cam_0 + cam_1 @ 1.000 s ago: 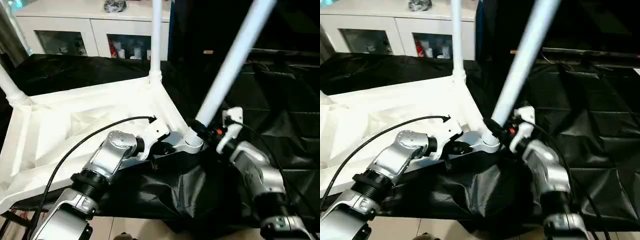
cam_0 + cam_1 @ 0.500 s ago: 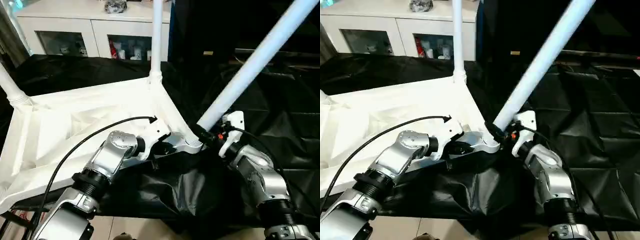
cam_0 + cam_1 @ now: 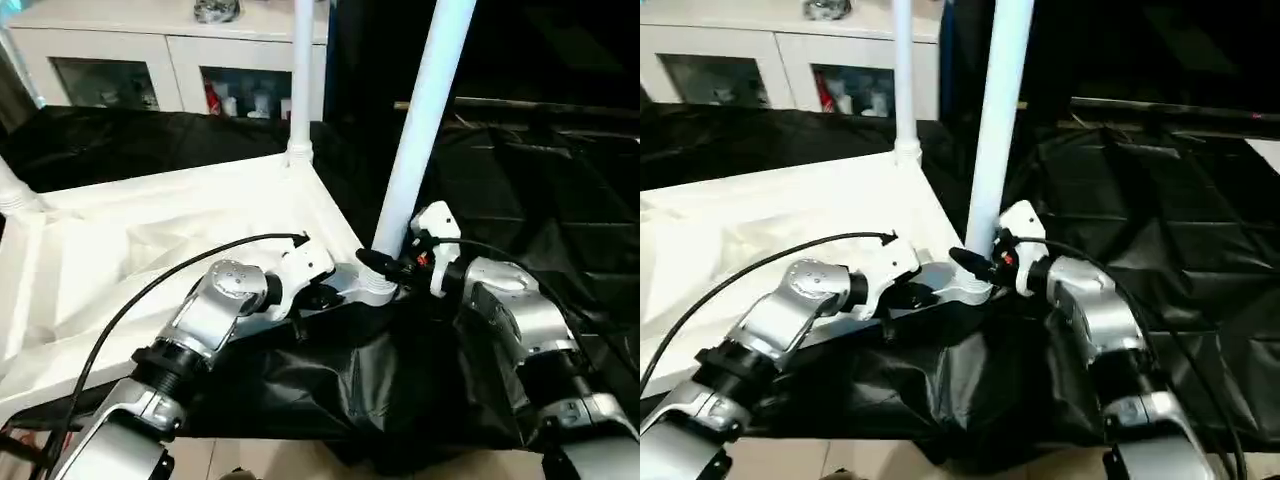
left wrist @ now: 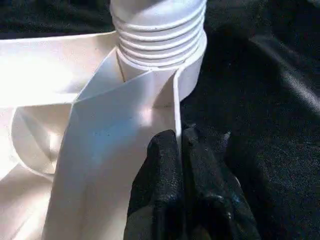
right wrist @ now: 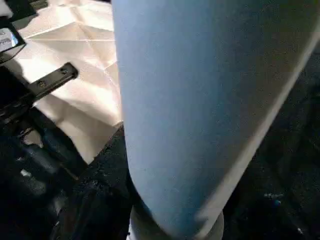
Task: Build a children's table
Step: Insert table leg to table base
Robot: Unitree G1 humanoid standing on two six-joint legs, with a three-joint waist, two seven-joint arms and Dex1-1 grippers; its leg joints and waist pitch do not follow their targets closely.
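The white tabletop [image 3: 150, 250] lies underside up on the black-draped work table. One white leg [image 3: 300, 80] stands in its far corner socket, and another leg [image 3: 12, 188] rises at the left. A third leg [image 3: 425, 120] stands nearly upright in the near right corner socket [image 3: 378, 288]. My right gripper [image 3: 388, 265] is shut on this leg just above the socket; a black finger [image 5: 100, 170] hugs it. My left gripper [image 4: 179, 137] is shut on the tabletop's thin rim right beside the same socket, whose ribbed collar [image 4: 160, 30] shows close ahead.
Black cloth [image 3: 560, 180] covers the work table to the right and hangs in folds over the near edge [image 3: 380, 400]. A white cabinet [image 3: 120, 50] with glass doors stands behind. A black cable [image 3: 150, 290] loops over my left forearm.
The leg in my right gripper has swung from a strong lean to the right to almost upright in the corner socket. My left gripper has kept its hold on the rim.
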